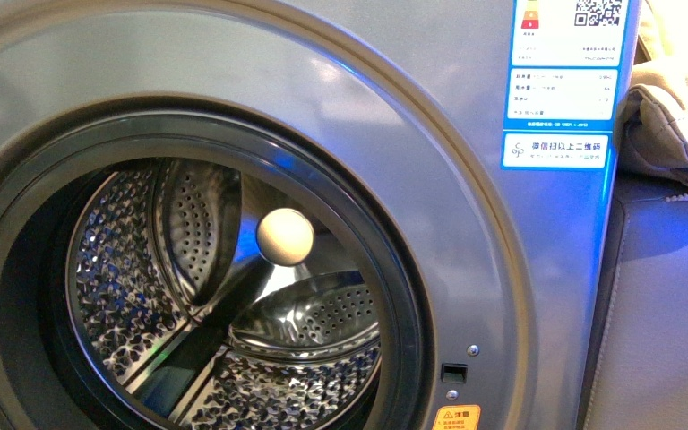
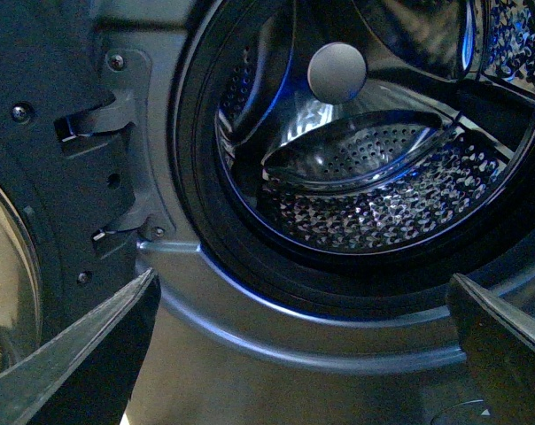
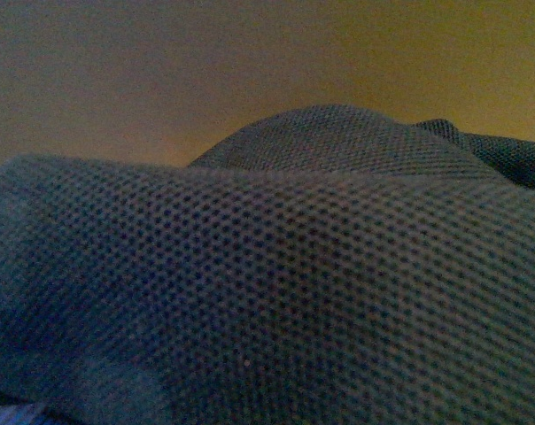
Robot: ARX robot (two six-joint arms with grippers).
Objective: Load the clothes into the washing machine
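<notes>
Grey washer [image 1: 511, 269] front fills the view; clothes [image 3: 267, 292] at the right wrist camera

Silver-grey sheet metal of the washer takes up nearly the whole front view, lit with a blue sheen.

Through the left wrist camera the swung-open door [image 2: 6, 292] shows beyond a dark hinge [image 2: 108, 133]. The hinge is bolted just beside the porthole. The left gripper [image 2: 303, 276] hangs in front of the washer's lower rim. Its two dark fingers [image 2: 90, 354] are spread wide apart, holding nothing and touching nothing.

In the front view a dark gasket [image 1: 408, 269] rings the porthole. Behind it lies the perforated steel drum [image 1: 116, 296] with its raised paddles. A pale round disc [image 1: 285, 236] sits near the middle of the drum.

Right of the gasket, a small latch slot [image 1: 453, 372] is cut into the panel near its lower edge. A yellow sticker [image 1: 456, 417] sits just below the slot. A blue-white label [image 1: 560, 94] runs down the washer's upper right corner, along its right edge. Beyond that edge a beige cloth [image 1: 672, 116] lies bunched above a grey padded surface [image 1: 672, 313].

The clothes show only in the right wrist view. They are slate-blue fine mesh fabric in soft folds, close against the lens. They fill most of the picture, with a blurred yellow-brown background behind. The right gripper does not show in any view, so I cannot tell whether it is open, closed or gripping the fabric. Where the clothes lie relative to the washer cannot be told either.
</notes>
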